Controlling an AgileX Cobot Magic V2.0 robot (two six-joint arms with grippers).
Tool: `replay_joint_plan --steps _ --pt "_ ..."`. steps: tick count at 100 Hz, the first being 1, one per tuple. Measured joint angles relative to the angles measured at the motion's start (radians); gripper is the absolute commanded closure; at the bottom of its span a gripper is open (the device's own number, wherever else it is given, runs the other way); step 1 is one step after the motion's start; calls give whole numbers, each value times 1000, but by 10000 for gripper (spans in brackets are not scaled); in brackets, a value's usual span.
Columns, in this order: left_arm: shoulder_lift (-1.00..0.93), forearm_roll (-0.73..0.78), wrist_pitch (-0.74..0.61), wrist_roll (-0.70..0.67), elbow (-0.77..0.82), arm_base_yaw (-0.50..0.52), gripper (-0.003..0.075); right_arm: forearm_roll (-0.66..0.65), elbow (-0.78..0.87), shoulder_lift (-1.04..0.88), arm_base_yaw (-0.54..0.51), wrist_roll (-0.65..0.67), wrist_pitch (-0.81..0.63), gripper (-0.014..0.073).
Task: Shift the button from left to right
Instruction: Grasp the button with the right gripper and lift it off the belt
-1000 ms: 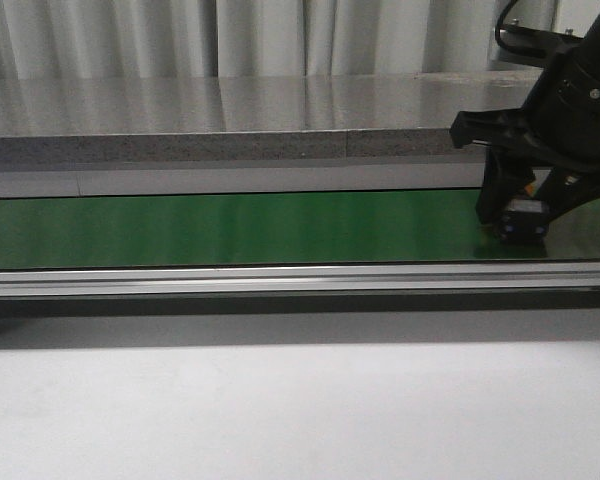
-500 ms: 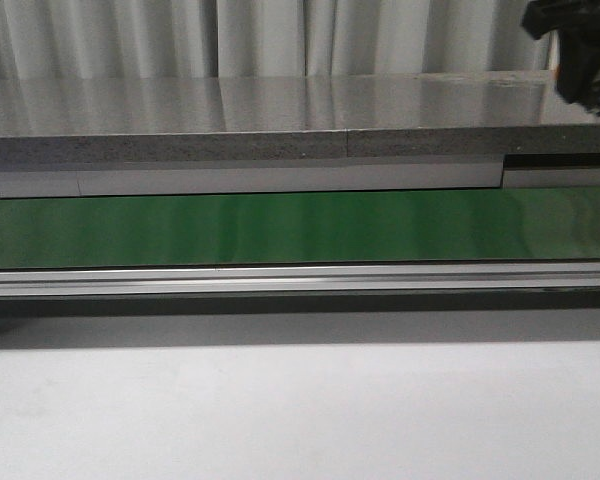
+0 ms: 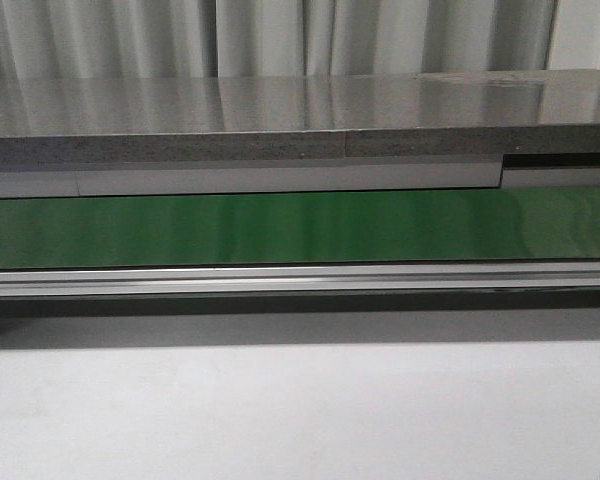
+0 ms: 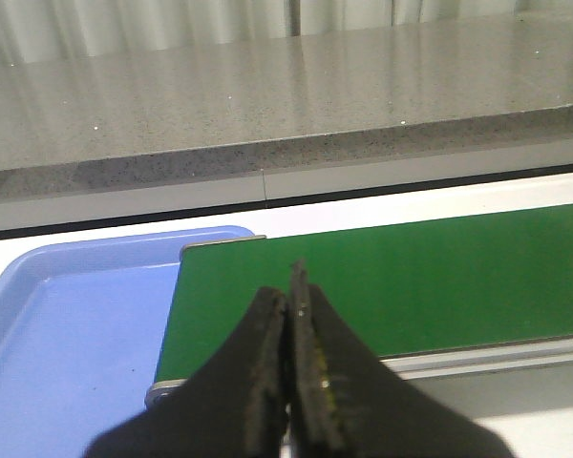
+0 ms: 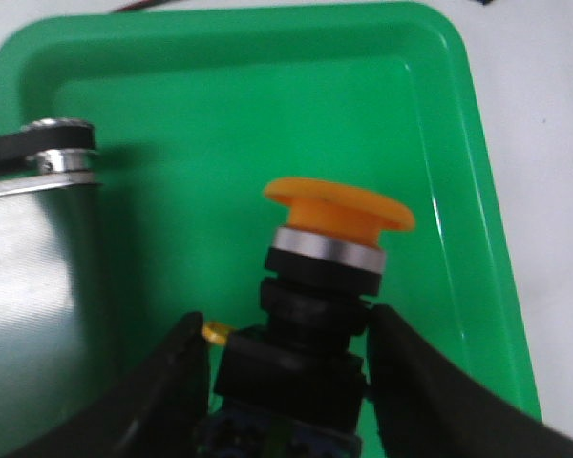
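Observation:
The button (image 5: 336, 215) has an orange mushroom cap, a metal ring and a black blocky body. My right gripper (image 5: 288, 329) is shut on its body, with a finger on either side. It holds the button cap-forward over the green tray (image 5: 220, 114). My left gripper (image 4: 289, 286) is shut and empty, above the left end of the green conveyor belt (image 4: 411, 277). Neither gripper nor the button shows in the front view.
A blue tray (image 4: 67, 324) lies beside the belt's left end. The belt (image 3: 280, 228) runs across the front view behind an aluminium rail (image 3: 280, 278). A grey stone counter (image 3: 280, 110) lies behind it. The belt's end roller (image 5: 62, 157) sits at the green tray's edge.
My right arm lifted the button off the belt's right end, rose up and to the right, and has left the front view.

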Motion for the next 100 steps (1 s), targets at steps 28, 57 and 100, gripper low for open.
replay_joint_plan --steps 28,57,100 --pt "0 0 0 0 0 0 739 100 0 128 -24 -14 -13 442" --pt "0 0 0 0 0 0 739 146 0 215 -24 -16 -25 440" --pt "0 0 0 0 0 0 739 143 -6 219 -25 -22 3 120"
